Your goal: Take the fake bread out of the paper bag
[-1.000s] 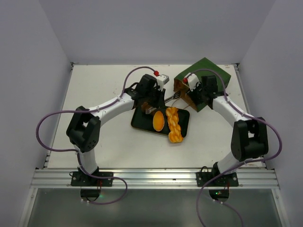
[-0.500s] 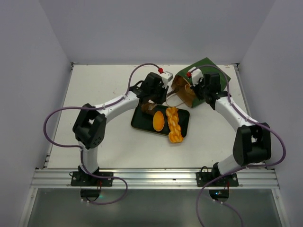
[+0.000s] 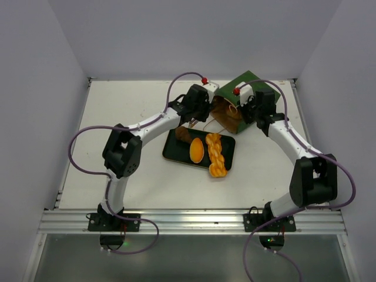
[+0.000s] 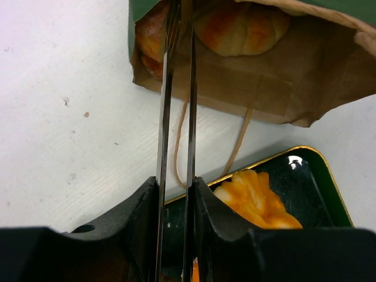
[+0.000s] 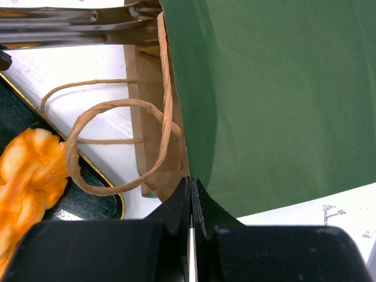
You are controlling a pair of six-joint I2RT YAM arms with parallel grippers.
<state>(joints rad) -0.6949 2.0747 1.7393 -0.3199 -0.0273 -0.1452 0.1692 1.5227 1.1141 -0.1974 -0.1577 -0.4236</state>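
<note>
The dark green paper bag (image 3: 258,88) lies on its side, its brown mouth facing the black tray (image 3: 176,154). On the tray lie an orange braided loaf (image 3: 215,154), an orange oval roll (image 3: 197,150) and a dark brown piece (image 3: 183,134). My left gripper (image 3: 210,113) holds long thin metal tongs, narrowly open, with the tips at the bag mouth (image 4: 179,6). Orange rolls (image 4: 244,26) lie inside the bag. My right gripper (image 5: 190,182) is shut on the bag's edge (image 5: 176,170) and holds the mouth up.
The bag's string handles (image 5: 117,108) loop over the table between the bag and the tray's gold rim (image 4: 305,176). White walls close in the table on three sides. The bag lies near the back right corner.
My left gripper moved from over the tray to the bag mouth. The dark brown piece now lies on the tray. My right gripper lifted the bag's mouth wider.
</note>
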